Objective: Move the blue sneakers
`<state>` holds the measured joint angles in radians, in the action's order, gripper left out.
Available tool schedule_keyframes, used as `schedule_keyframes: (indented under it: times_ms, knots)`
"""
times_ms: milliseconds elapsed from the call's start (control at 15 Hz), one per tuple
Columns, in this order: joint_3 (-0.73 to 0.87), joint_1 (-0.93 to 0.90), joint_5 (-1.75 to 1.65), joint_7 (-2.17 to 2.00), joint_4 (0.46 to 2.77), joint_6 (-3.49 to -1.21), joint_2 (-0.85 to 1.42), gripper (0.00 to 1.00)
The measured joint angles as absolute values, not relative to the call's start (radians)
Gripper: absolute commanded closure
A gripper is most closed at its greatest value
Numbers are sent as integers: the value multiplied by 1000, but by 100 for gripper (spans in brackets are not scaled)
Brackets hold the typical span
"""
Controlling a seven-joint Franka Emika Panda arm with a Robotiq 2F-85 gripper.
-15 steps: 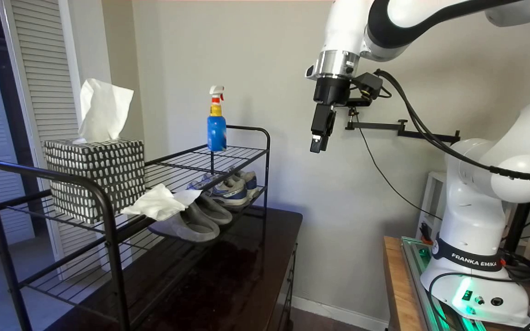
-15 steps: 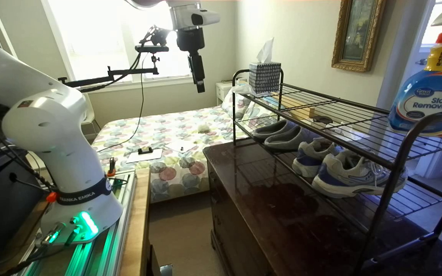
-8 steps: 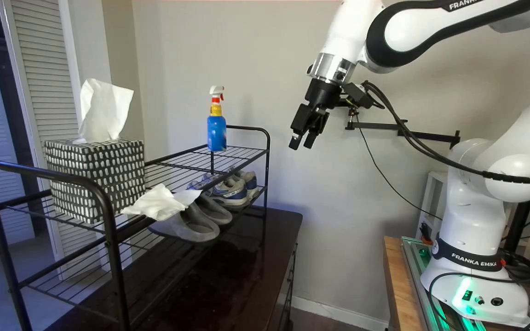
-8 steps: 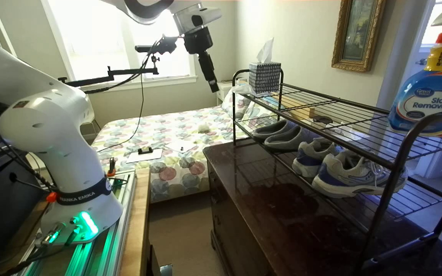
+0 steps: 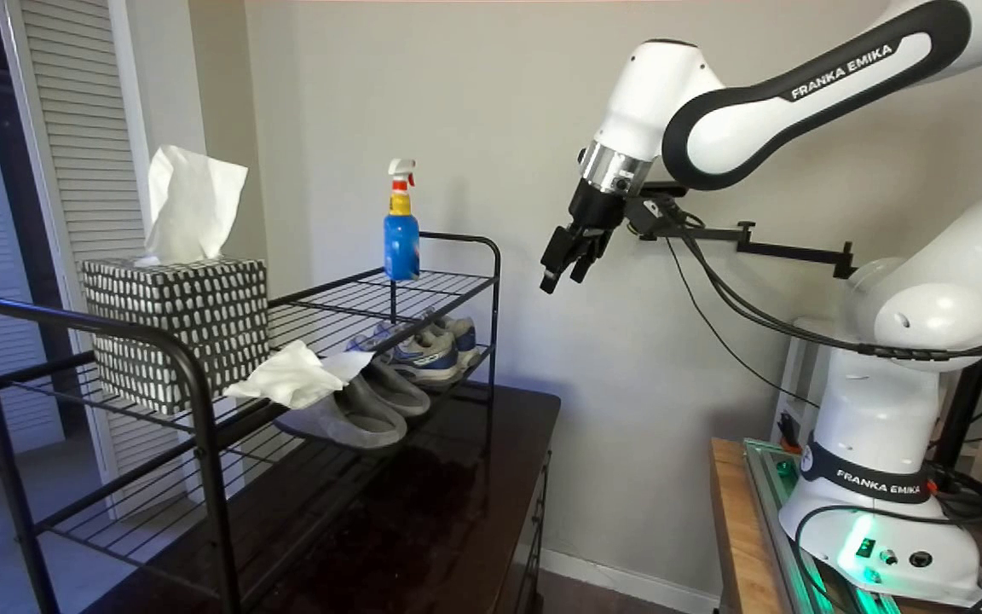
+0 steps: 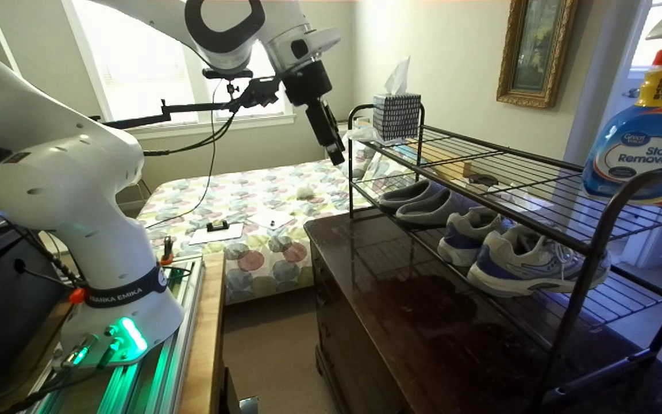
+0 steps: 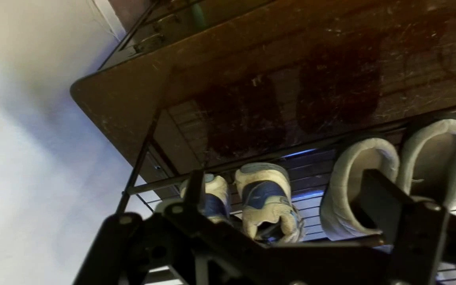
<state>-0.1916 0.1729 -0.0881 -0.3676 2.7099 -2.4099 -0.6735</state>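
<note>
The blue sneakers (image 5: 431, 354), a pale grey pair with blue panels and laces, stand on the rack's lower shelf in both exterior views; the nearer one shows large in an exterior view (image 6: 515, 270). In the wrist view their heels (image 7: 263, 190) face the camera, one partly behind a finger. Grey slip-on slippers (image 5: 363, 419) stand beside them on the same shelf. My gripper (image 5: 563, 280) is open and empty, tilted, in the air outside the rack. In the wrist view its fingers (image 7: 195, 190) stand wide apart in front of the shoes, touching nothing.
The black wire rack (image 6: 575, 299) stands on a dark dresser (image 6: 365, 270). Its upper shelf lies over the shoes and carries a spray bottle (image 5: 401, 243) and a tissue box (image 5: 176, 333). A loose tissue (image 5: 299, 379) hangs by the upper shelf's edge. A wall stands behind.
The gripper has gone from pointing straight down to tilted, and has turned so both fingers show. The arm has come lower and the gripper nearer the rack. Shoes and rack have not moved.
</note>
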Motion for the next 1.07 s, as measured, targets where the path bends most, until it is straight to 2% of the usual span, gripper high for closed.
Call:
schedule_keyframes:
  times_ms: [667, 1067]
  knots:
    - [-169, 202, -89, -368, 2733, -2435, -648, 0]
    - [-166, 216, -89, -377, 2761, -2740, -569, 0]
